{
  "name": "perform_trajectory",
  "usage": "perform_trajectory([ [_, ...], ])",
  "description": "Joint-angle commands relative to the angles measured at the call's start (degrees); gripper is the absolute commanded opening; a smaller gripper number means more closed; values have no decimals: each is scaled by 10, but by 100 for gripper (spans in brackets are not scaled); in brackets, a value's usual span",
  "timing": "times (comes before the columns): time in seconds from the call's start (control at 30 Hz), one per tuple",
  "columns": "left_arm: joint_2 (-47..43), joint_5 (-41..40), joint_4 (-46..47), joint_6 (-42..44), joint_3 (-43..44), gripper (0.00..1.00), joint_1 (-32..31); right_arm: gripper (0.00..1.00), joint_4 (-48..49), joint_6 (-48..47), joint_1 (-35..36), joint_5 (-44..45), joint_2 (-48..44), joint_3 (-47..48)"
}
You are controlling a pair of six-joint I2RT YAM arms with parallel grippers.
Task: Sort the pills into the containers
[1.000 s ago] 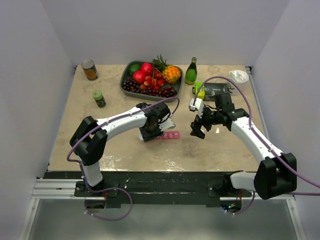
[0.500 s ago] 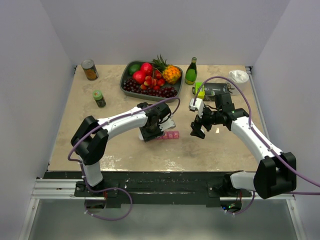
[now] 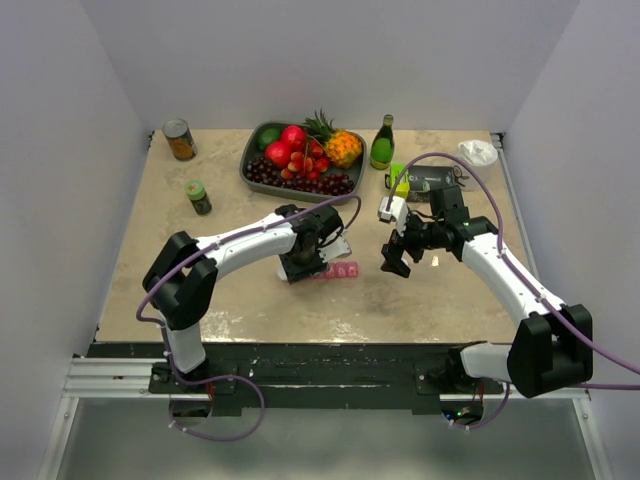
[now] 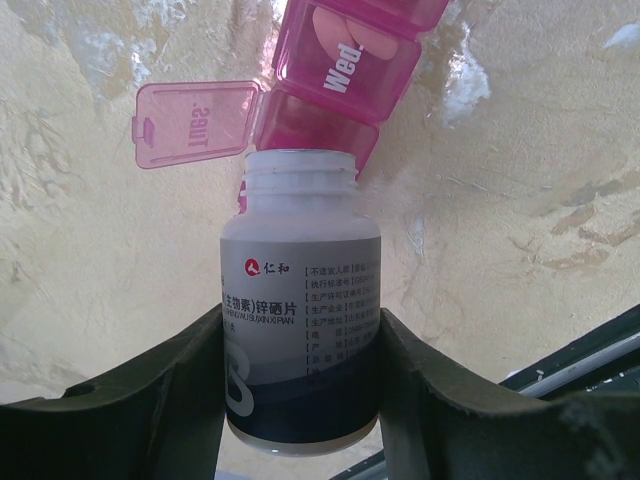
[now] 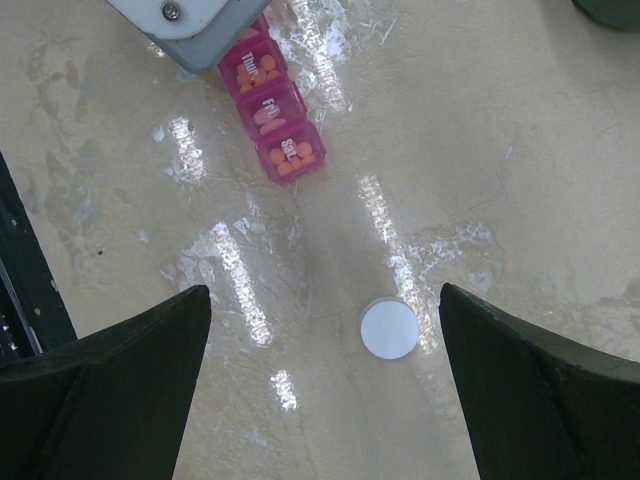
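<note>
Pink translucent containers [image 4: 340, 70] sit at the mouth of a white bottle [image 4: 300, 300] gripped by the left end effector [image 4: 300, 345]. The right end effector [image 5: 325, 300] hovers, splayed.

Containers [image 4: 345, 60] transl. pink plastic, glossy; bottle [image 4: 300, 340] white plastic; tabletop [image 4: 500, 200] shiny, stone-look.

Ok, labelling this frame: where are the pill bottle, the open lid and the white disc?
pill bottle [image 4: 300, 340]: left wrist view, its label.
open lid [image 4: 197, 122]: left wrist view, flap centre.
white disc [image 5: 389, 328]: right wrist view, its centre.
</note>
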Motion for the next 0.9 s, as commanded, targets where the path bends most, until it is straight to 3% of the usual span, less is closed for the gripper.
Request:
perform_trajectory([
  [0.0,3,-12,-11,-4,23,0,-7,99,4,-7,-2,-3,0,-2],
  [0.87,10,-9,-20,-1,29,0,-10,99,4,-8,-4,-3,0,-2],
])
